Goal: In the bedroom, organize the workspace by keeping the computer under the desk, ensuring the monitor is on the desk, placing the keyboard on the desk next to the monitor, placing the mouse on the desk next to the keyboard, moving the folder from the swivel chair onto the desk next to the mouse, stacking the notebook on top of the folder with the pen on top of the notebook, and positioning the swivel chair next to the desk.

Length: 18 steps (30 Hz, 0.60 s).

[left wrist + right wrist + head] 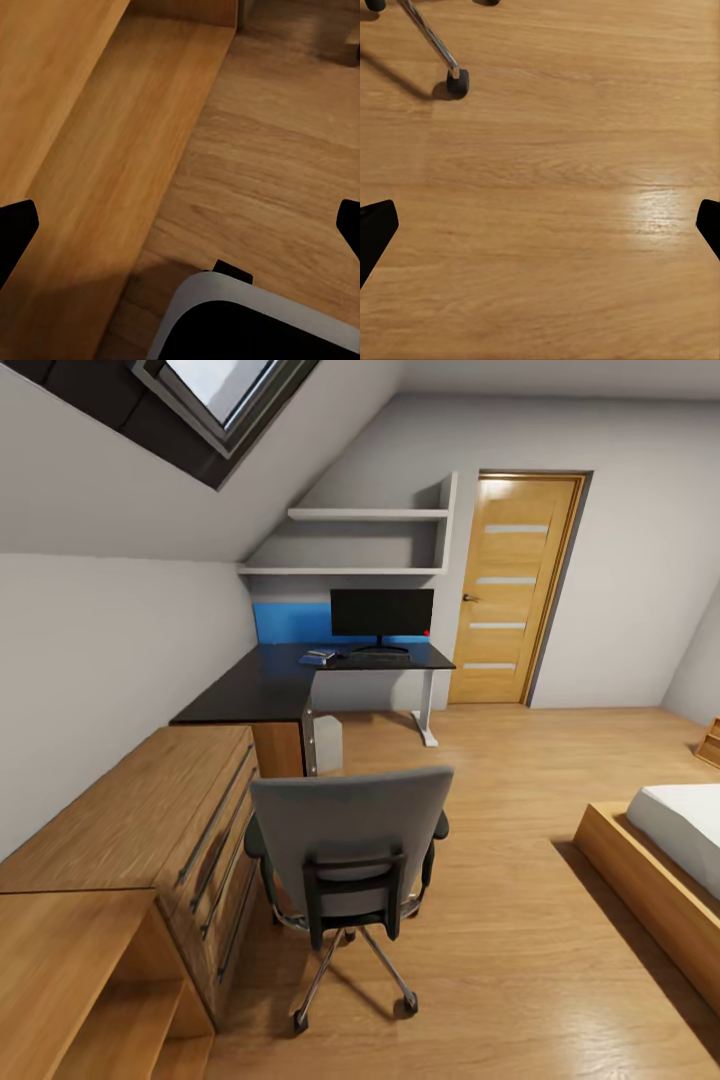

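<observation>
Bedroom workspace seen from behind the chair

Grey swivel chair [345, 850] with a black frame and chrome legs on castors stands at lower centre of the head view, its back to the camera, on the wooden plank floor [500, 960], just beside a long wooden drawer unit [150, 820] at lower left. Beyond it, in the upper middle, the dark L-shaped tabletop [265, 685] carries a black flat monitor [382, 614] with a black keyboard [378, 657] in front of its stand. Left of the keyboard lies a small stack of items [318, 656], too small to tell apart. A pale computer tower [327, 744] stands under the tabletop. A wooden door [510, 588] is at upper right, a white-mattressed bed [680, 835] at the right edge.

In the left wrist view, the left fingers [16, 234] are spread wide over floor and wooden cabinet side. In the right wrist view, the right fingers [376, 232] are equally wide over bare floor, with a chair castor [457, 81] at upper left.
</observation>
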{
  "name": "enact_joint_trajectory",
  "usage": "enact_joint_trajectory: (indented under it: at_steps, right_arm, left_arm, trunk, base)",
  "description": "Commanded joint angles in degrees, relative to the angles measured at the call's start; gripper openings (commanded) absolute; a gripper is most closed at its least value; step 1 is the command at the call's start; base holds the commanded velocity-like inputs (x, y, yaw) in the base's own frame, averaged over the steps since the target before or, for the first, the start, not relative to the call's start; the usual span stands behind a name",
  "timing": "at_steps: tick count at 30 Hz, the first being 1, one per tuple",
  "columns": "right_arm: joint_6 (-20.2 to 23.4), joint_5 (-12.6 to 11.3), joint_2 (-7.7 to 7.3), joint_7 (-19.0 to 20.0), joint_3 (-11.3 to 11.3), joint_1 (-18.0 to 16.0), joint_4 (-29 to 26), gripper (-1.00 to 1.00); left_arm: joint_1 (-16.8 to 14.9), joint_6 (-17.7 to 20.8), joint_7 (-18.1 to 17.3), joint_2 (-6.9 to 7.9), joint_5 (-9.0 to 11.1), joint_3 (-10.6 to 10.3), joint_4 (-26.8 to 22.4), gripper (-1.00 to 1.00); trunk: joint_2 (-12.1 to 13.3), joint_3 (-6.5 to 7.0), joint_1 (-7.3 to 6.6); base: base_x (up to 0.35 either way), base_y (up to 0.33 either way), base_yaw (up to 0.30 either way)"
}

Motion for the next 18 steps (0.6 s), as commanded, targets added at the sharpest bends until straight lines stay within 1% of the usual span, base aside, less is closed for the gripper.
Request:
enact_joint_trajectory:
  at_steps: [1, 12, 18]
  right_arm:
    - [-0.19, -0.52, 0.01, -0.02, 0.51, -0.04, 0.11, 1.0]
    - [-0.26, -0.52, 0.02, -0.02, 0.48, -0.03, 0.13, 1.0]
    - [-0.33, -0.52, 0.03, -0.02, 0.56, -0.03, 0.13, 1.0]
  left_arm:
    - [0.02, -0.03, 0.55, 0.03, 0.04, -0.49, -0.12, 1.0]
    - [0.02, 0.09, 0.31, 0.05, 0.05, -0.5, -0.15, 1.0]
    - [0.02, 2.14, 0.05, 0.2, -0.06, -0.5, -0.47, 1.0]
  trunk:
    - [-0.44, -0.23, 0.23]
    - [-4.85, -2.2, 2.64]
    - [-7.26, -3.28, 3.96]
  base:
    - [0.0, 0.0, 0.0]
    - [0.0, 0.0, 0.0]
    - [0.0, 0.0, 0.0]
